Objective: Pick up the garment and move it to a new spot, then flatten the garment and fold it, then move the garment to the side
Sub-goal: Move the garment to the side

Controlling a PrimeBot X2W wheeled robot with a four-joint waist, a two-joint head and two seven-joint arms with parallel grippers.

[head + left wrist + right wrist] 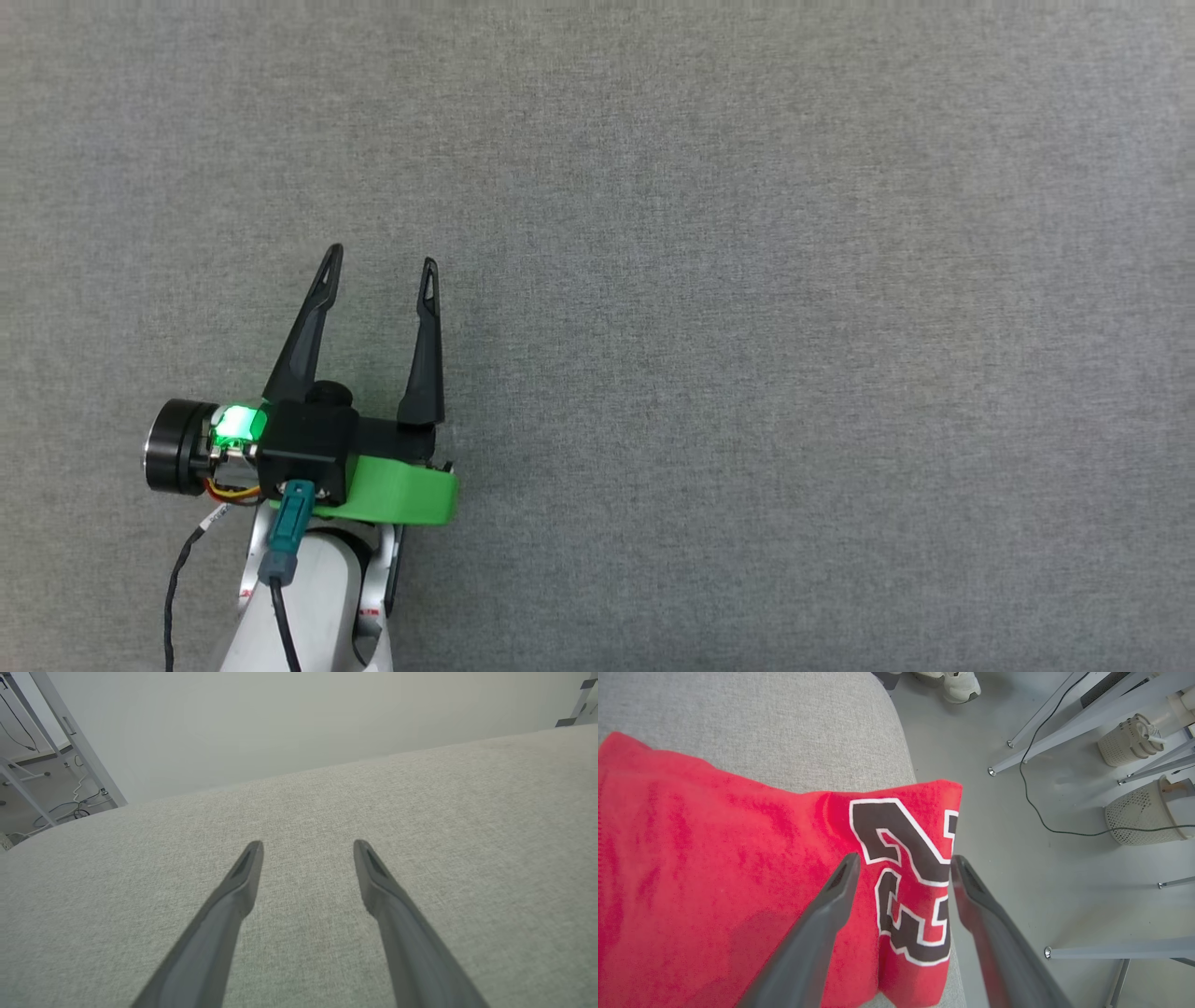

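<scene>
On the grey table (761,718), at its three o'clock edge, the garment (714,868) is judged folded and set aside, while the left gripper (381,258) and right gripper (905,857) are shown spread and empty.

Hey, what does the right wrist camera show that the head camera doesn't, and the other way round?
Right wrist view: the red T-shirt with a black, white-outlined 23 print, lying by the edge of the grey woven fabric surface, with the right gripper open above it. Beyond the edge are pale floor, a black cable and white mesh baskets.
Head view: the left gripper, open, with its green plastic bracket, over bare cloth.
Shared: that same grey woven fabric surface.
</scene>
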